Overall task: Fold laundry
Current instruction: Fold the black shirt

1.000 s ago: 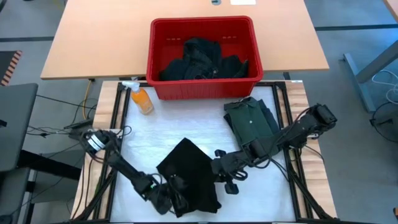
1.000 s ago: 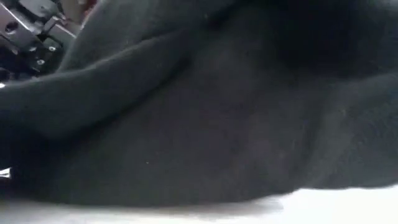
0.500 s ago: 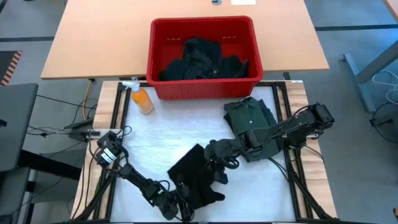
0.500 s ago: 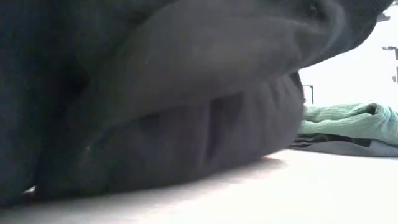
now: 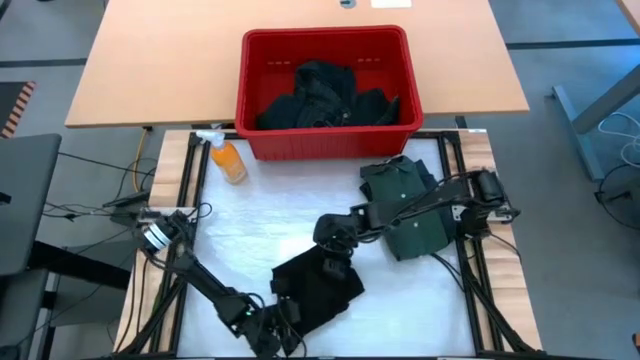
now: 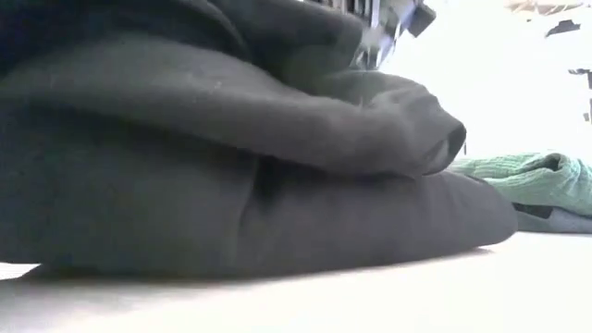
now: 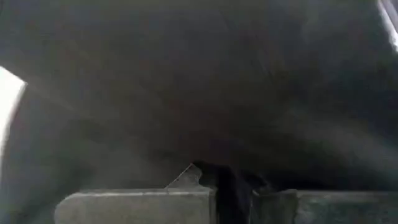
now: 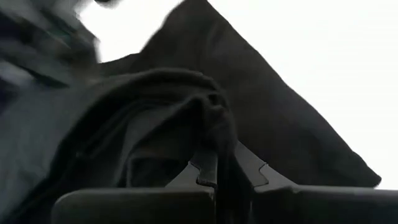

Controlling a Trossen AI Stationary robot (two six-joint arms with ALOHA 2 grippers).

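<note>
a white-covered bench (image 5: pixel 255 225) sits in front of a tan table, with a red basket (image 5: pixel 327 52) of dark clothes at its far edge and an orange spray bottle (image 5: pixel 227 158) beside the basket. a black garment (image 5: pixel 318 288) lies bunched near the front of the bench, filling most of the low view. the left gripper (image 5: pixel 283 318) is pressed together on the garment's near edge, cloth pinched between its fingers. the right gripper (image 5: pixel 335 245) pinches a fold of the same garment at its far side, lifted slightly. a folded green shirt (image 5: pixel 405 205) rests to the right, under the right arm.
</note>
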